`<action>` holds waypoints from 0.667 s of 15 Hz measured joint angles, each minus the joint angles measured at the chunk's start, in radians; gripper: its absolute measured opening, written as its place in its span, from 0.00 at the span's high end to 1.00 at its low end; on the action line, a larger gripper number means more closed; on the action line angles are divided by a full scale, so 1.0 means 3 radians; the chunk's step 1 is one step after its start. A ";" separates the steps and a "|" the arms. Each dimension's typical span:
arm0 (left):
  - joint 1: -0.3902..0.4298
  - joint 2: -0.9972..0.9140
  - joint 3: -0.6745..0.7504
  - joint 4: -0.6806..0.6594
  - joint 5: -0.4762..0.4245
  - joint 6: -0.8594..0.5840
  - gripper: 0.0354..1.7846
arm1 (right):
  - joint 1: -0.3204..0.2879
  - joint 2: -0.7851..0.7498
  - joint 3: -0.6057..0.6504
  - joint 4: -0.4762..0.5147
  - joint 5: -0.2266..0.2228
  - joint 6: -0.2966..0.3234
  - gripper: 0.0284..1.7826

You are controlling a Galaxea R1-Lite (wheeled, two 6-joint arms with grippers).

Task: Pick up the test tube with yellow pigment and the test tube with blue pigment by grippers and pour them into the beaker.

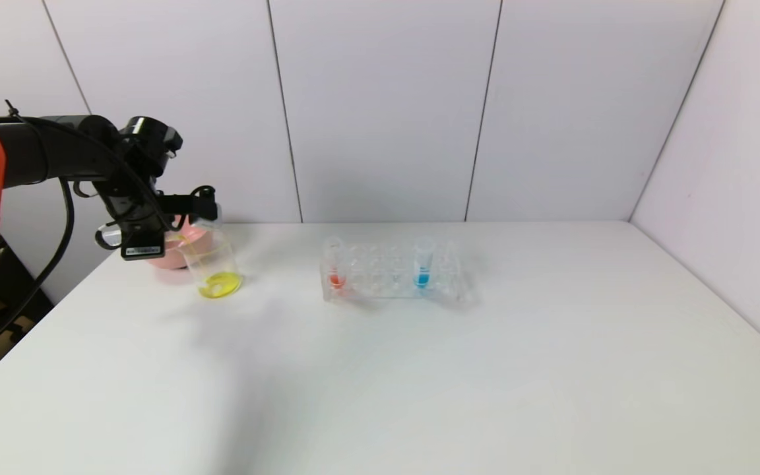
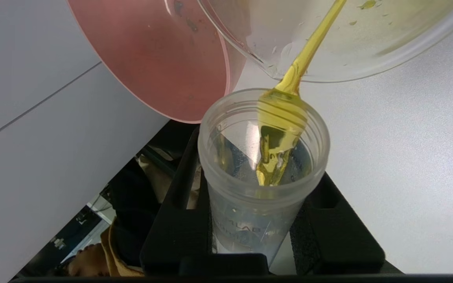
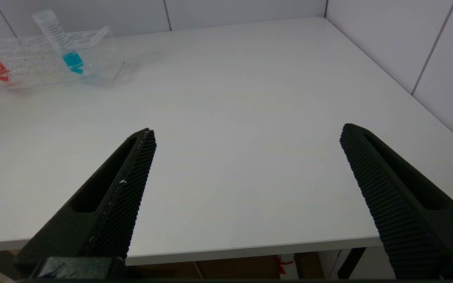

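Observation:
My left gripper (image 2: 258, 188) is shut on the test tube with yellow pigment (image 2: 250, 220), its black fingers (image 2: 171, 220) pressing both sides. The tube is tipped mouth-down over the beaker (image 1: 216, 264), which stands on the table at the far left. A thin yellow stream (image 2: 313, 43) runs from the tube's lip into the beaker (image 2: 368, 51), and yellow liquid pools at its bottom. The test tube with blue pigment (image 1: 423, 264) stands upright in the clear rack (image 1: 393, 277). Low at the table's near edge, my right gripper (image 3: 248, 133) is open and empty.
A pink bowl (image 1: 167, 254) sits just behind the beaker, close to my left gripper. A tube with red colour (image 1: 336, 267) stands at the rack's left end. The white table (image 1: 485, 369) is bounded by wall panels at the back and right.

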 joint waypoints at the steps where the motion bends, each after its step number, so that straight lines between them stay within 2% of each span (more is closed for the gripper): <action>1: -0.0004 0.0000 0.0000 0.0003 0.0032 0.0003 0.71 | 0.0000 0.0000 0.0000 0.0000 0.0000 0.0000 0.04; 10: -0.0009 -0.0003 0.0000 0.0008 0.0046 0.0008 0.71 | 0.0000 0.0000 0.0000 0.0000 0.0000 0.0000 0.04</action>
